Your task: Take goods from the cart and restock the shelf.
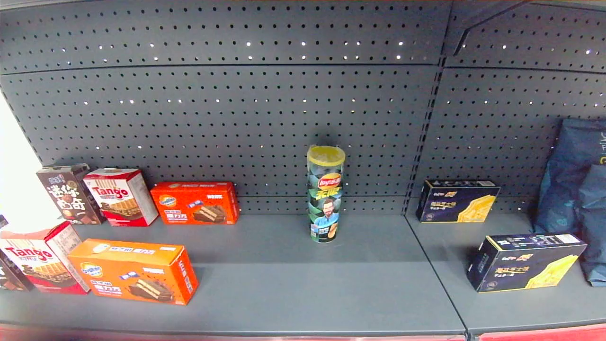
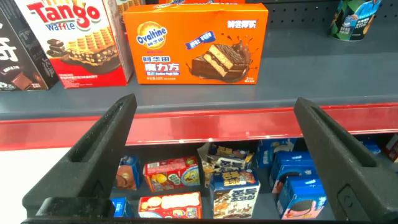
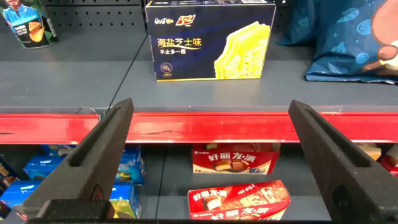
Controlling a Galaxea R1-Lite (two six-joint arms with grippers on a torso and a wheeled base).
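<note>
The left gripper (image 2: 214, 104) gapes empty before the shelf (image 1: 303, 284), facing the front orange box (image 2: 194, 43); at the shelf's left stand a brown box (image 1: 70, 193), wafer boxes (image 1: 122, 195) and another orange box (image 1: 195, 202); a chips can (image 1: 325, 193) stands upright mid-shelf; dark boxes (image 1: 525, 260) and blue bags (image 1: 575, 175) sit rightward; the right gripper (image 3: 210, 106), spread wide, faces one dark box and holds nothing

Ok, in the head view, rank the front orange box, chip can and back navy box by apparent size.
1. Front orange box: largest, though being nearest the camera helps.
2. Chip can and back navy box: about alike, the can taller, the box wider, so I won't rank them.
</note>
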